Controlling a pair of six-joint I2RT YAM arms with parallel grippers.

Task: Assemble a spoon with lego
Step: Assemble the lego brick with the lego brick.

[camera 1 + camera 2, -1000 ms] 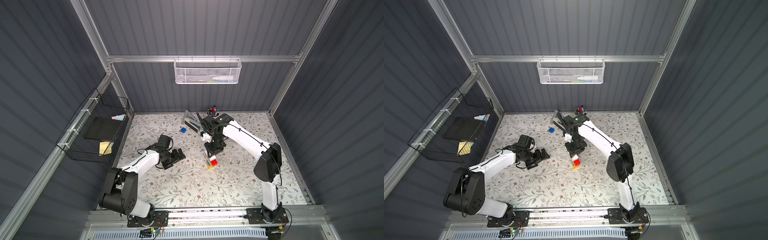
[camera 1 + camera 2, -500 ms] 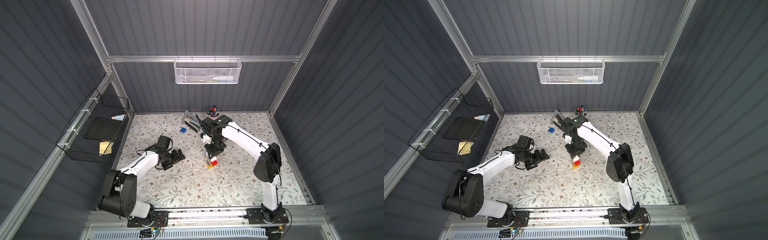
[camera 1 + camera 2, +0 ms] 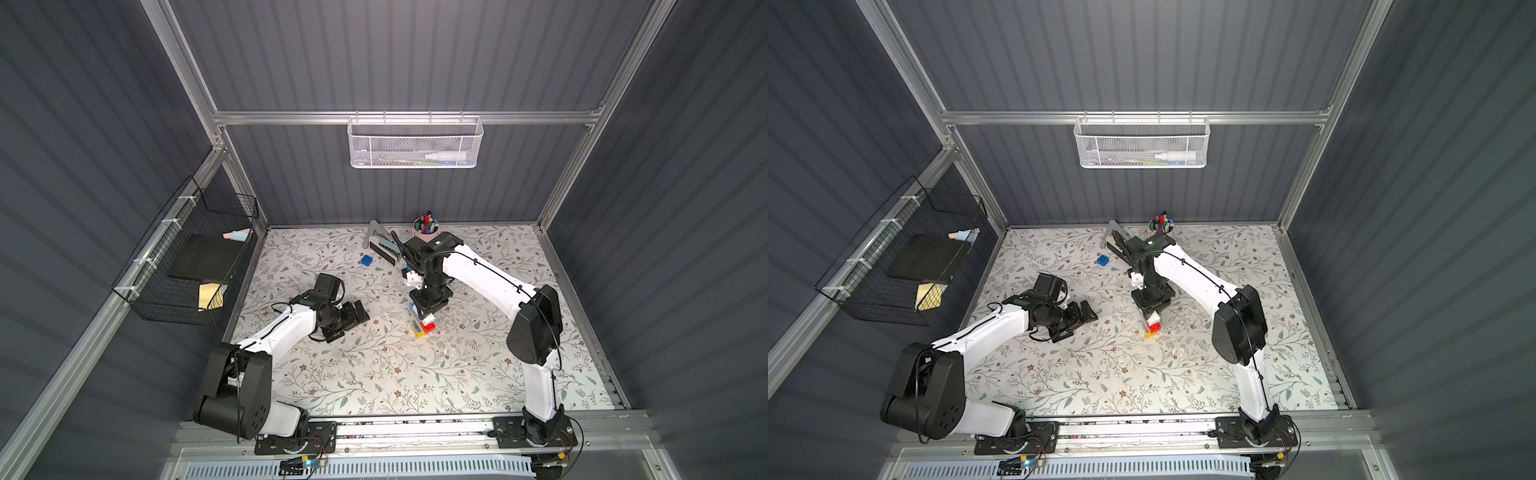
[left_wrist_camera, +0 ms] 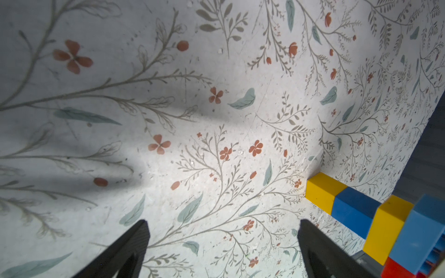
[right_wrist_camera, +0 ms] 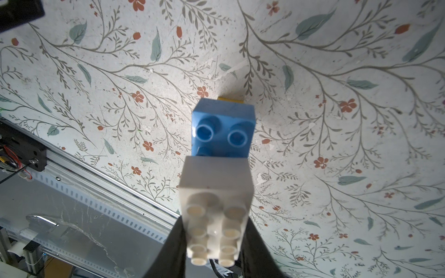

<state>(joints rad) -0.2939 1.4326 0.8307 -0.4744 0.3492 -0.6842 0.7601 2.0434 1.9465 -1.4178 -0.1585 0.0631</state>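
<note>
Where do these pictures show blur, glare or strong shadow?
Right wrist view: the white brick close to the lens is soft, while the light blue brick beyond it is sharper, with a shine on its top. Left wrist view: broad soft shadows cross the mat, with a bright patch between. Both top views: the mat is bright, the walls dim.

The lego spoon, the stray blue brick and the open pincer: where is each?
spoon (image 3: 430, 327), in a top view, on its red brick.
stray blue brick (image 3: 366, 260), in a top view, on its studded top.
left pincer (image 4: 222, 222), left wrist view, midway between its two black tips.
</note>
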